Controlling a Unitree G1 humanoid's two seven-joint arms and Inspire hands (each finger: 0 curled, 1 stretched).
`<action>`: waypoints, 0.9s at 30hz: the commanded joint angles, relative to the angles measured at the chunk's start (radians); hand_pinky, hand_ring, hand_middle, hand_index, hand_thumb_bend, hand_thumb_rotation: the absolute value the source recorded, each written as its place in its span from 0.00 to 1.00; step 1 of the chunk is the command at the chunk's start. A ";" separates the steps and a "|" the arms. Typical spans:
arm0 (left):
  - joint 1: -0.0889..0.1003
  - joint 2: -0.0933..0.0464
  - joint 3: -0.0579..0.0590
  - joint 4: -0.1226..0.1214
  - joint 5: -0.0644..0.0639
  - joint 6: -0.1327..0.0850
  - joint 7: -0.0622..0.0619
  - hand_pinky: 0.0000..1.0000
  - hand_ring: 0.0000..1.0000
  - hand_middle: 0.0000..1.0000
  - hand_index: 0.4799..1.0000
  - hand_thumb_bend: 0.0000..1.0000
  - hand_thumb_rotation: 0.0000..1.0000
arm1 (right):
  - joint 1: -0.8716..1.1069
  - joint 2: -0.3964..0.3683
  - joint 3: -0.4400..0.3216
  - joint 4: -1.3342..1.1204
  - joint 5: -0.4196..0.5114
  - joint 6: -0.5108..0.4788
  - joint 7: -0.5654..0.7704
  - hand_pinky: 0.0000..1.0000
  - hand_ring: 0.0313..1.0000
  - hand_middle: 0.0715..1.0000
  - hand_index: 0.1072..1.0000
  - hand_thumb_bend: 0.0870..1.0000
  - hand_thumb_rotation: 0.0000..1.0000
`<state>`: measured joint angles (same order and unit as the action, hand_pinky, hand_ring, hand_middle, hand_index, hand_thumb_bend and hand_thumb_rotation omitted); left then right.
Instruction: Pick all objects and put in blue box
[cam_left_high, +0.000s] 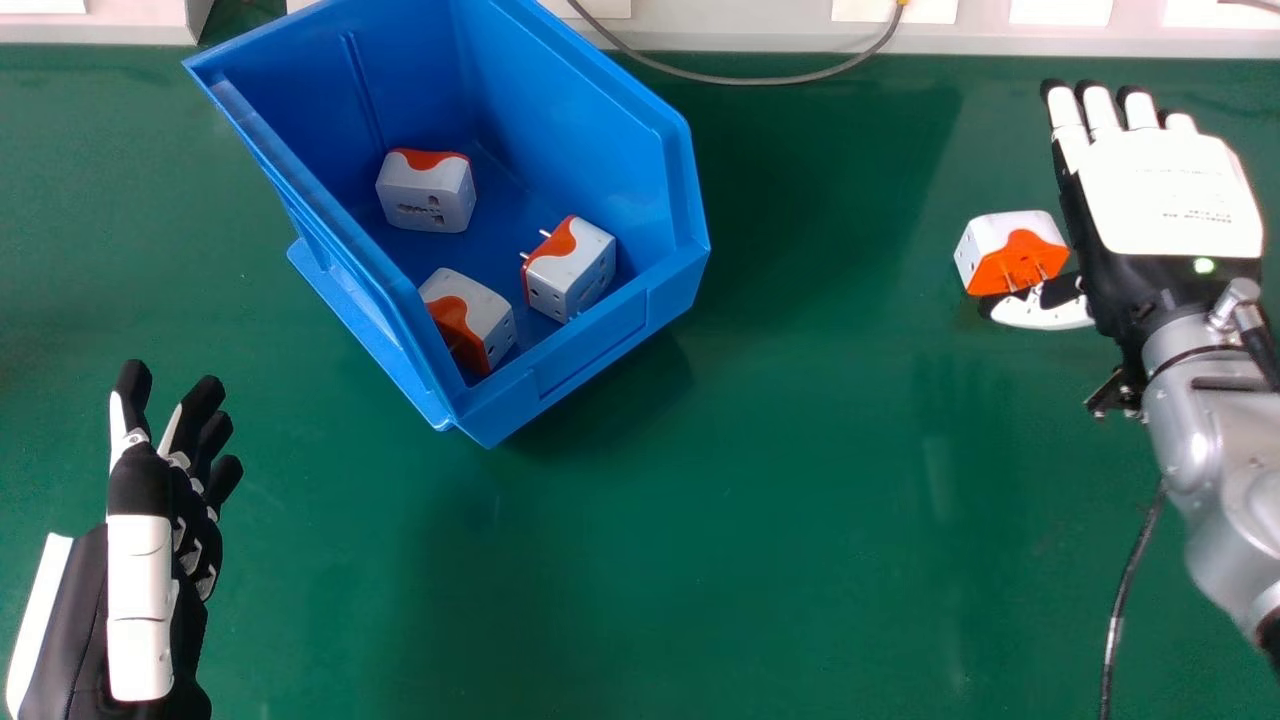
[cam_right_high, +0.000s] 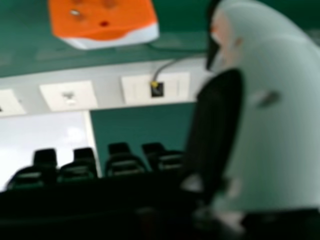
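Right hand (cam_left_high: 1165, 200) is back-up with fingers straight, the loose adapter (cam_left_high: 1005, 240) beside its thumb, presumably so that it can close round it; left hand (cam_left_high: 140, 560) is open and idle at lower left. Head view shows three adapters (cam_left_high: 425, 195) in the blue box (cam_left_high: 590, 345), well left of the right fingers; right hand view adds wall sockets (cam_right_high: 172, 90) beyond the fingertips, though adapter contact is uncertain.

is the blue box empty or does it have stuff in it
Not empty: the blue box holds three white and orange adapters, seen through its open top in the head view.
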<state>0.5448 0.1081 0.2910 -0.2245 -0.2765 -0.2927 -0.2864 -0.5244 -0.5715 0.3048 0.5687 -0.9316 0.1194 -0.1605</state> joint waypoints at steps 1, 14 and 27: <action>0.016 0.007 0.009 -0.038 -0.008 -0.005 0.002 0.99 0.99 0.98 1.00 0.89 1.00 | -0.056 -0.053 0.016 0.028 0.014 -0.065 0.021 0.96 1.00 1.00 1.00 0.44 0.38; 0.022 0.007 0.010 -0.059 0.004 0.010 0.017 0.99 0.98 0.98 1.00 0.90 1.00 | -0.244 -0.131 0.156 0.271 -0.037 -0.248 0.044 0.91 0.98 0.99 0.96 0.43 0.38; 0.038 0.008 0.014 -0.074 0.005 0.009 0.023 0.98 0.98 0.98 1.00 0.90 1.00 | -0.398 -0.070 0.263 0.468 -0.056 -0.290 0.044 0.84 0.95 0.97 0.93 0.41 0.37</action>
<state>0.5746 0.1082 0.2944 -0.2800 -0.2740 -0.2715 -0.2627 -0.8713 -0.6426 0.5640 1.0294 -0.9884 -0.1676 -0.1091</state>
